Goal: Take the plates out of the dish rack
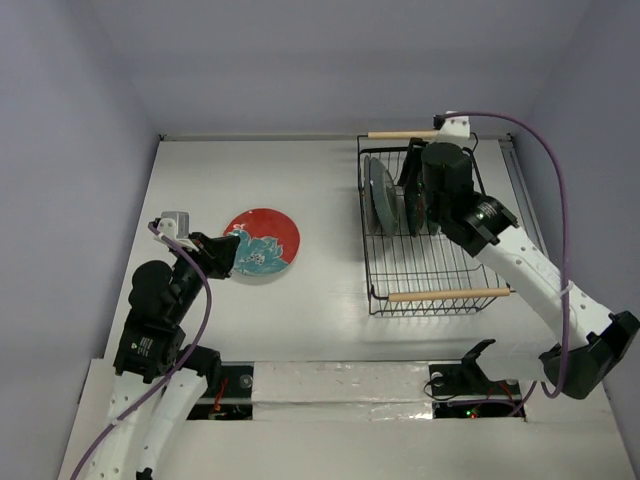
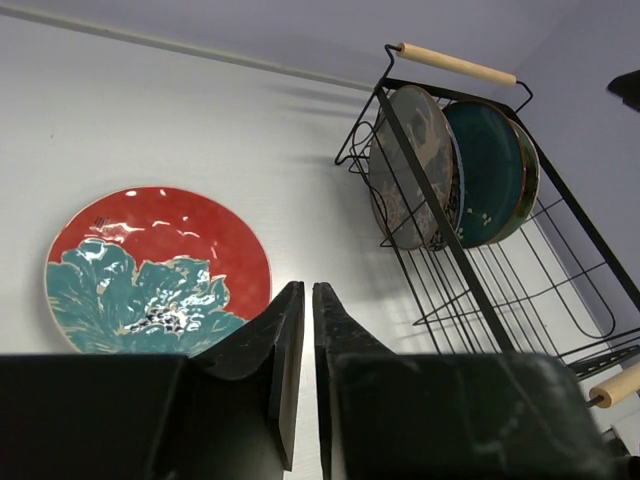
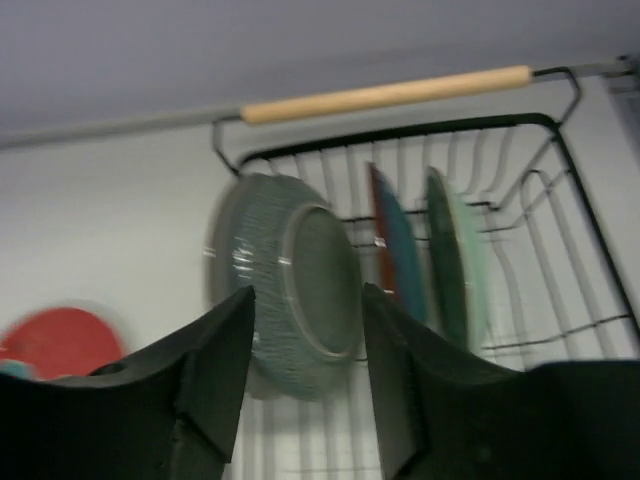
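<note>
A red plate with teal flowers (image 1: 262,243) lies flat on the white table; it also shows in the left wrist view (image 2: 150,270). My left gripper (image 1: 228,252) is shut and empty at that plate's left edge, its tips (image 2: 305,292) just beside the rim. The black wire dish rack (image 1: 372,270) holds several upright plates (image 1: 381,195) at its far end. In the left wrist view these are a grey plate (image 2: 412,165) with a beige pattern and a teal one (image 2: 490,170). My right gripper (image 1: 415,200) is open over the rack, its fingers (image 3: 307,300) either side of a grey-blue ribbed plate (image 3: 290,280). This view is blurred.
The rack has wooden handles at the far end (image 1: 403,134) and near end (image 1: 448,295). More upright plates (image 3: 455,255) stand behind the ribbed one. The rack's near half holds bare wires (image 1: 440,262). Grey walls close off the table at the back and sides.
</note>
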Robot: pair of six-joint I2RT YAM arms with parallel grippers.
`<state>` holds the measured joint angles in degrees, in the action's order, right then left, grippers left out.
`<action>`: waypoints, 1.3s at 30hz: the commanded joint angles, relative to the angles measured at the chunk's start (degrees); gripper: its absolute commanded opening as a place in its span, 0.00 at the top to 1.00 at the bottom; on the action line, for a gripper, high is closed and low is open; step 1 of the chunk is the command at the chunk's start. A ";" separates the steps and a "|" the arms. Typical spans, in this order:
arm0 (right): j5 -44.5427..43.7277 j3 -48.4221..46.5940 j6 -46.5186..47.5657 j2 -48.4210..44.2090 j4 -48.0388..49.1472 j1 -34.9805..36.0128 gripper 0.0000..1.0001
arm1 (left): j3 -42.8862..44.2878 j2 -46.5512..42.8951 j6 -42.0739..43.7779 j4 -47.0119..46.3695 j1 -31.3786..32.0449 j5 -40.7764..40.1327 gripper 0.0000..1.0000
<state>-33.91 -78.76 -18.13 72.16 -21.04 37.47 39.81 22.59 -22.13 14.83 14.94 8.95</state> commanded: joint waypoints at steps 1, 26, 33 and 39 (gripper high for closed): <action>-1.59 0.89 4.50 1.92 -8.12 -3.18 0.43 | -0.53 -0.26 0.16 -2.70 -0.17 -0.16 0.93; -13.90 -10.01 9.69 26.80 -12.27 -8.73 0.57 | -0.79 -3.17 0.16 -3.05 -0.17 0.28 0.53; -16.71 -12.38 12.41 28.04 -13.33 -8.73 0.70 | -0.79 -3.34 0.16 -3.14 -0.17 0.28 0.53; -17.77 -13.08 16.19 25.49 -12.71 -8.73 0.89 | -0.79 -3.60 0.16 -3.14 -0.17 0.19 0.53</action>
<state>-49.08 -88.62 -3.77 100.90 -35.51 29.21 39.20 19.68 -22.35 14.79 14.94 8.58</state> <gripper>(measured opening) 0.155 0.469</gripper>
